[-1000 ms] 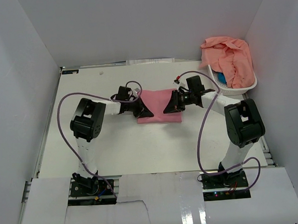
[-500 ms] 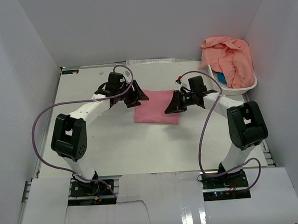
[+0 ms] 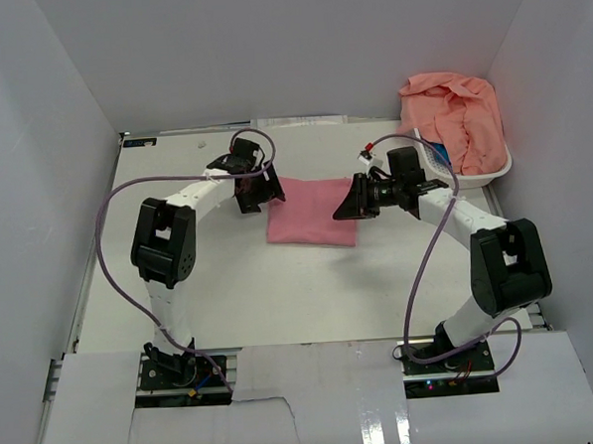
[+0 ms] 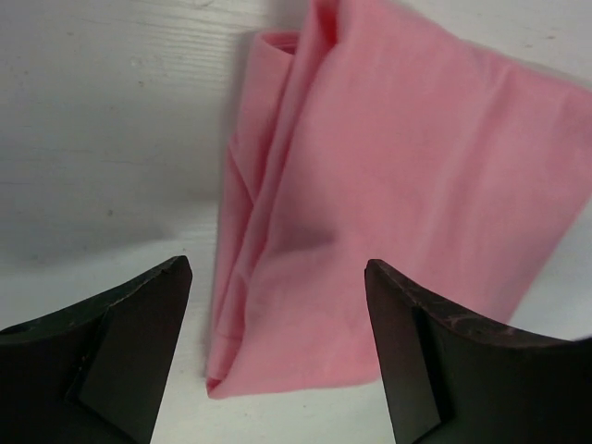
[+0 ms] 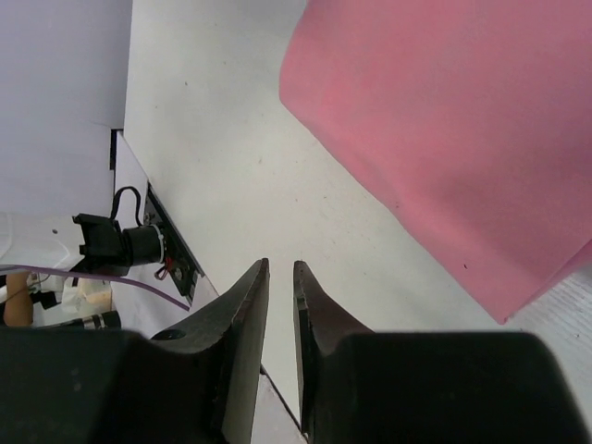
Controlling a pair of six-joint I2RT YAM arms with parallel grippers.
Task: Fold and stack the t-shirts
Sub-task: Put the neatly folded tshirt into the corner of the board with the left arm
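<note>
Folded t-shirt (image 3: pixel 311 211) lies flat on desk (image 3: pixel 230 285) between both hands. Left hand (image 3: pixel 263 190) at its left edge, fingers spread, empty. Right hand (image 3: pixel 342 211) at its right edge, fingers nearly together, empty. Unfolded t-shirts (image 3: pixel 455 109) heaped in basket (image 3: pixel 495 168), far right.

We take this for a robotics lab: white panels (image 3: pixel 267 44) box in the counter (image 3: pixel 280 292), with a left arm (image 3: pixel 163 244) and right arm (image 3: pixel 503 266) bolted at its near edge.
</note>
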